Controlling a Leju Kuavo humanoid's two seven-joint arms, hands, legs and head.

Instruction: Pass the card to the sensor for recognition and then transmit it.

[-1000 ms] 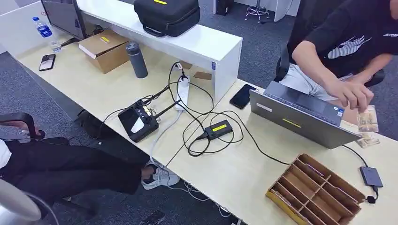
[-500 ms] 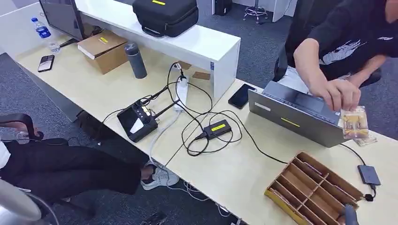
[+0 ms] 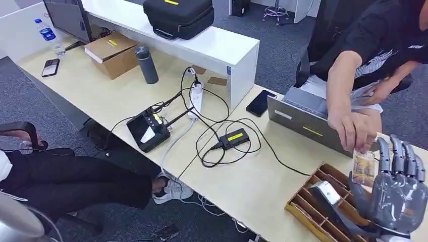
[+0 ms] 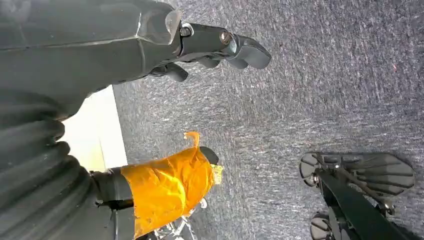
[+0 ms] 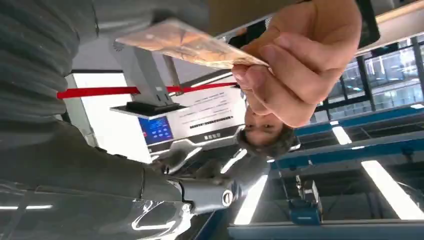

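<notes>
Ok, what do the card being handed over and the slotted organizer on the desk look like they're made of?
The card, pinched by the person's hand just above the robot's right hand, looks like glossy printed plastic or laminated paper: its orange-brown face catches light in the right wrist view. Which one, I cannot tell. The organizer looks like unfinished cardboard or thin fibreboard: matte brown with raw-edged dividers.

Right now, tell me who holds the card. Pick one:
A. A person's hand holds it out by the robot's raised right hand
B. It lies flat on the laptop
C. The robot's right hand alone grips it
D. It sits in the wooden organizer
A: the person's hand pinches the card just beside the robot's right hand, whose fingers are spread upward above the wooden organizer.
</notes>
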